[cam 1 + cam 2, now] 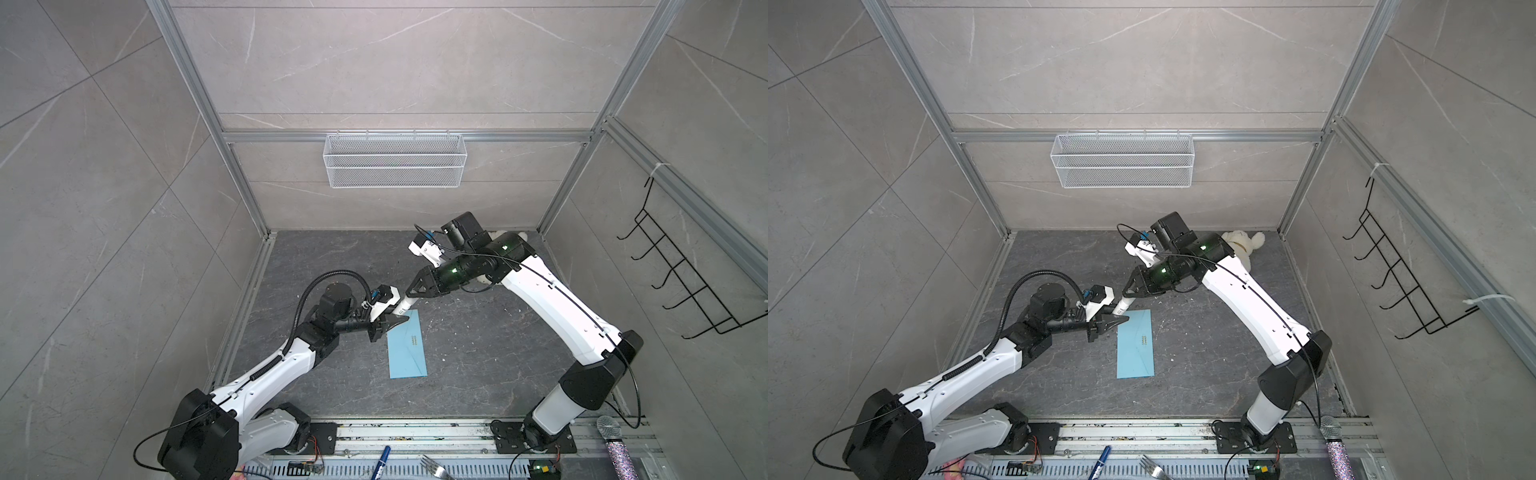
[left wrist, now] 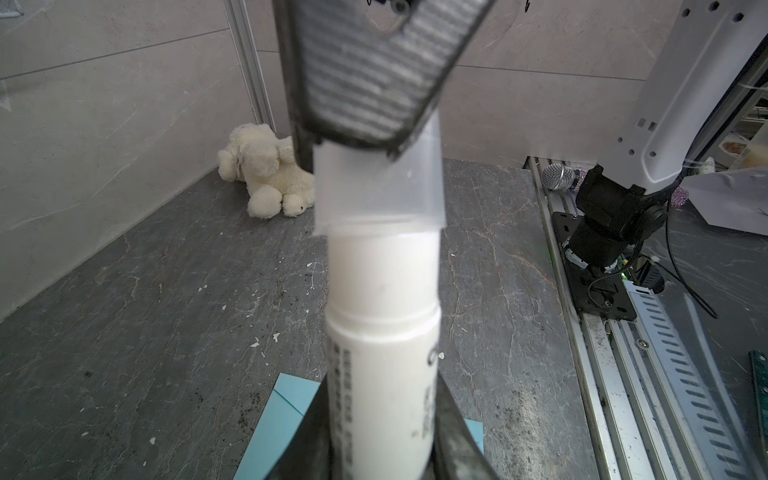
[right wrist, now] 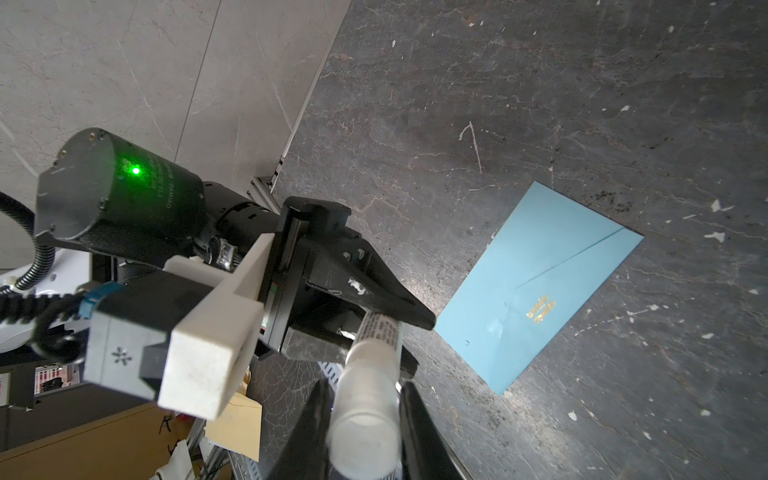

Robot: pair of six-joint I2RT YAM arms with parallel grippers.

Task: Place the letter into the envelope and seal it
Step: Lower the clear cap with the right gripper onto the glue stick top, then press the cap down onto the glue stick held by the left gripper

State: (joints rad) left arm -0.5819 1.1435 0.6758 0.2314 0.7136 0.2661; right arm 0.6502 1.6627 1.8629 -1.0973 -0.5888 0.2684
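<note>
Above the far left corner of the light blue envelope (image 1: 409, 353), flat on the dark tabletop (image 1: 478, 365), hold the glue stick (image 2: 382, 340) firm with the left gripper (image 1: 395, 323), clamped narrow on its body. Then, probably, pull the clear cap (image 2: 378, 191) straight along the tube with the right gripper (image 1: 409, 293), pinched narrow on it, without sideways bending. No letter visible; perhaps inside already.

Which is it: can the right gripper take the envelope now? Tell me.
Probably not yet. The right gripper is shut on the glue stick, as is the left gripper. The envelope lies uncovered nearby; only that grip hinders it.
</note>
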